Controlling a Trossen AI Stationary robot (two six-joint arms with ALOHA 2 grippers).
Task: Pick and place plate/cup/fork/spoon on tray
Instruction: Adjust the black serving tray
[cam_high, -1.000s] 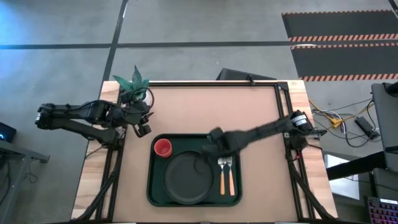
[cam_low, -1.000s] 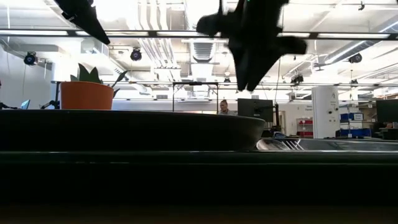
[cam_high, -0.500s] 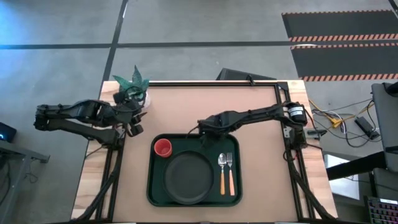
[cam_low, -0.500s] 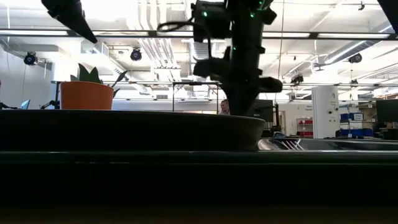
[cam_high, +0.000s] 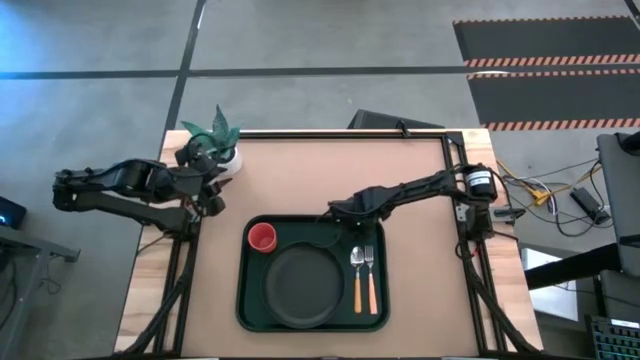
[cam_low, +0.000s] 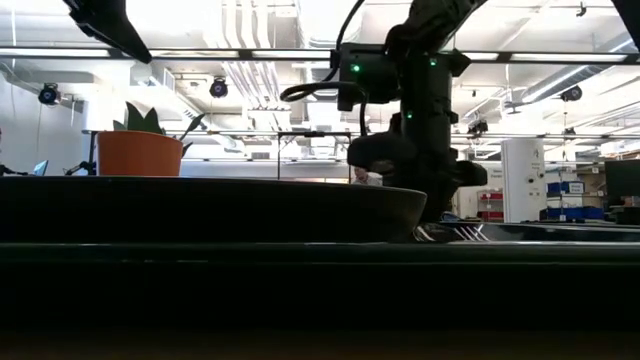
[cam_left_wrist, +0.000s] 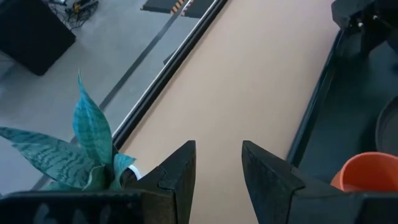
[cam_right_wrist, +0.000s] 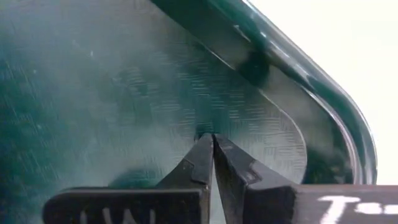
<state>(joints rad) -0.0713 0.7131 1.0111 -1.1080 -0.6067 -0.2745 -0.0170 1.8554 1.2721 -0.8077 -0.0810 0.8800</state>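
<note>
Right gripper (cam_right_wrist: 212, 140) lowered to tray (cam_high: 243, 300) | fingers clenched, empty | left gripper (cam_left_wrist: 217, 163) fingers parted

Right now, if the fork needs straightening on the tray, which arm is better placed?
Right. Its gripper, shut, is down on the tray, just inside its far edge, near the fork; the left gripper sits off-tray by the plant.

The only writing in view is white lettering on the right gripper (cam_right_wrist: 213, 160), seen in the right wrist view at the picture's edge. It begins with a "T"; the rest is cut off and cannot be read.
</note>
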